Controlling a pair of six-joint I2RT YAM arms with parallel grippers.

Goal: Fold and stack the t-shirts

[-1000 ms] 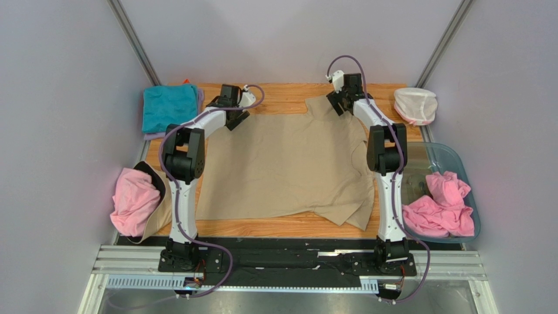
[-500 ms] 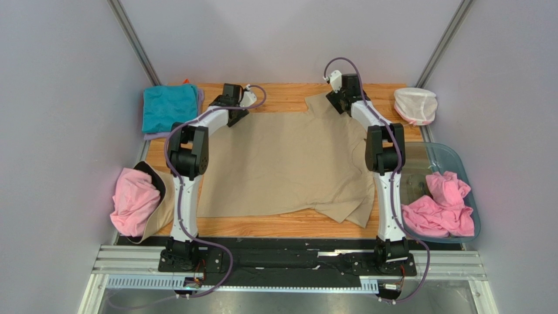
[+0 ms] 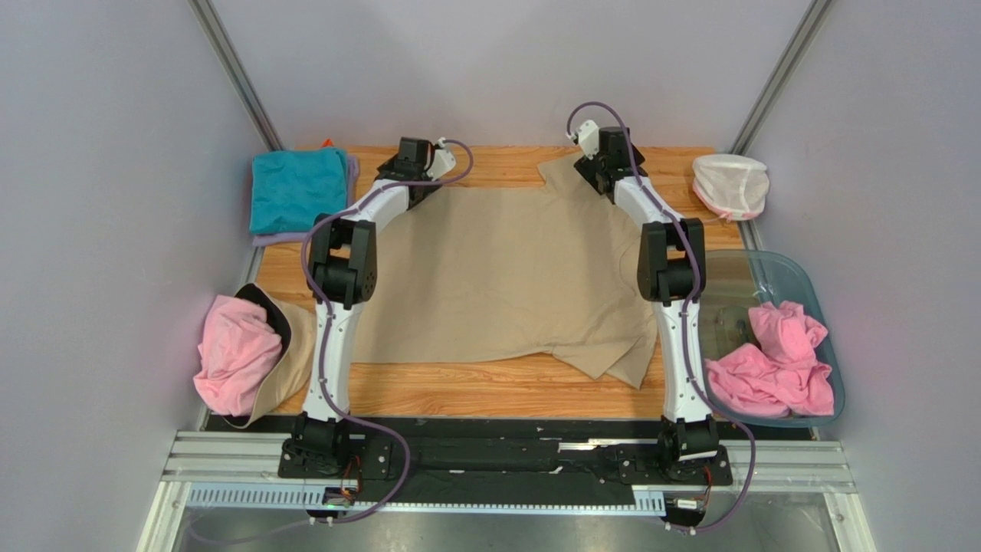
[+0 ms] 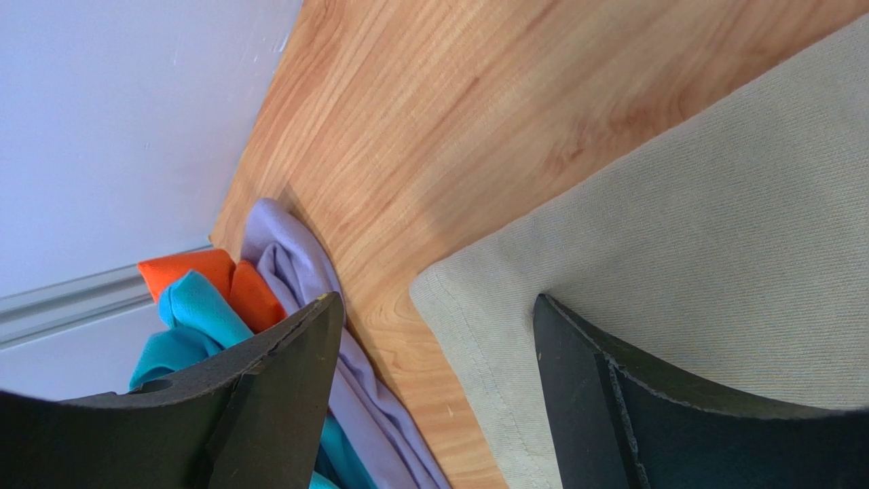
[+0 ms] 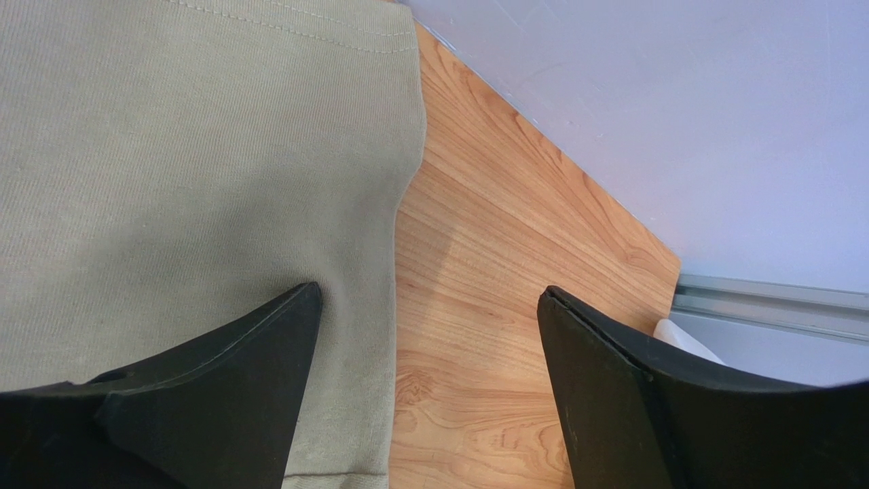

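The tan shirt lies spread flat across the middle of the table, with a flap doubled over at its near right corner. Both arms reach to its far edge, one at each far corner.

The left claw is at the far left corner, jaws spread wide and holding nothing. In the left wrist view the left claw straddles that corner: one finger is over the tan shirt, the other is over bare wood beside the lilac shirt. The corner's tip lies between the two. Whether the fingers touch the cloth cannot be told.

The right claw is at the far right corner, also spread wide and empty. In the right wrist view the right claw has one finger over the tan shirt and the other over bare wood. The shirt's side edge runs between them, close to the first finger.

The teal shirt sits folded on the lilac shirt at the far left corner, just beside the left claw, with an orange cloth tucked into the pile. One pink shirt is bunched at the near left edge. More pink shirts are heaped in the tub on the right. The pouch rests at the far right corner, near the right claw.
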